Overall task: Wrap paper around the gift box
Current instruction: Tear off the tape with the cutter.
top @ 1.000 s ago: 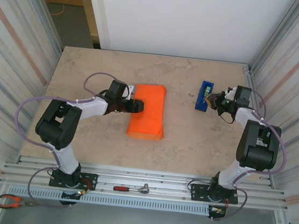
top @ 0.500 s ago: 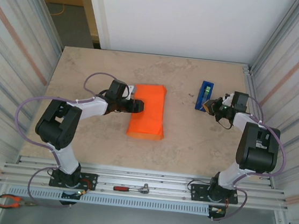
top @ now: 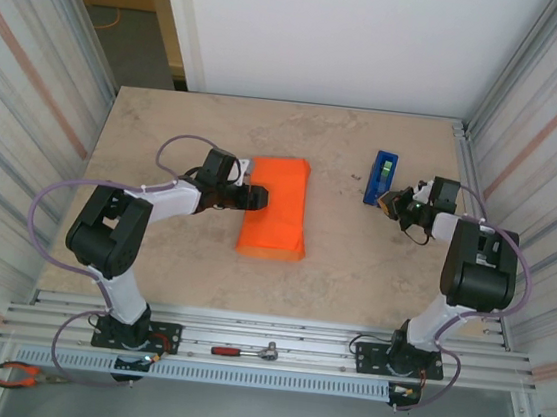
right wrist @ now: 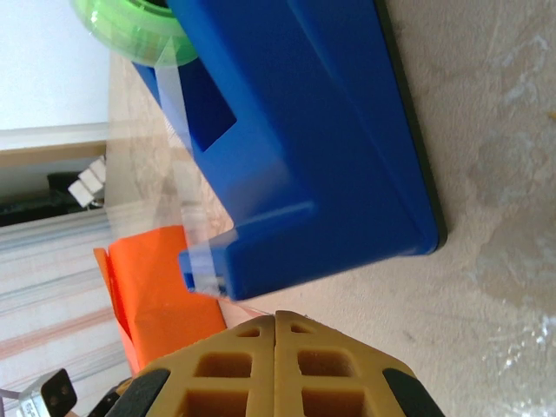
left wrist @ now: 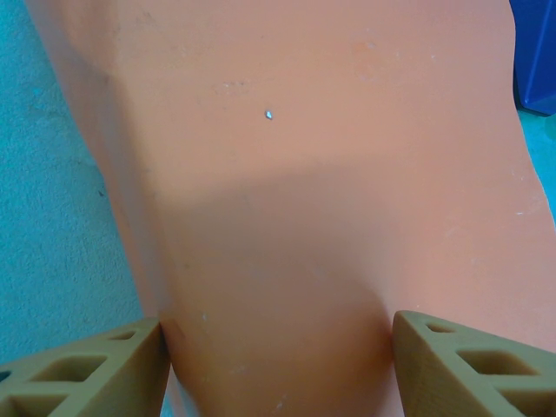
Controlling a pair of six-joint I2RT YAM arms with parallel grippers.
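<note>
Left gripper [top: 256, 198] lies at the left side of the gift box [top: 277, 223], which sits left of centre on the table [top: 187, 128], its long side running away from the arm bases. In the left wrist view its two fingers stand apart with the orange paper [left wrist: 330, 174] filling the whole gap between them. Nothing there looks pinched, so I judge the spread fingers are laid against the wrapped surface to pin the fold flat and stop the box from sliding, though how hard they bear on it cannot be told. The paper already covers every visible face of the box, smooth on top, with a loose-looking edge along the near left side. That suggests the folding is mostly done and the sealing is not. Right gripper [top: 392, 201] is well apart from the box, just beside the near end of the blue tape dispenser [top: 380, 177]. Its fingers are pressed nearly together, most likely with the clear tape between them. The right wrist view puts those fingertips just short of the dispenser's cutter end, where a clear tape end [right wrist: 204, 261] runs down from the green tape roll [right wrist: 130, 30]. That position reads as already pulling a strip. The fingers seem to hold the tape already, though the thin clear film is hard to see.
</note>
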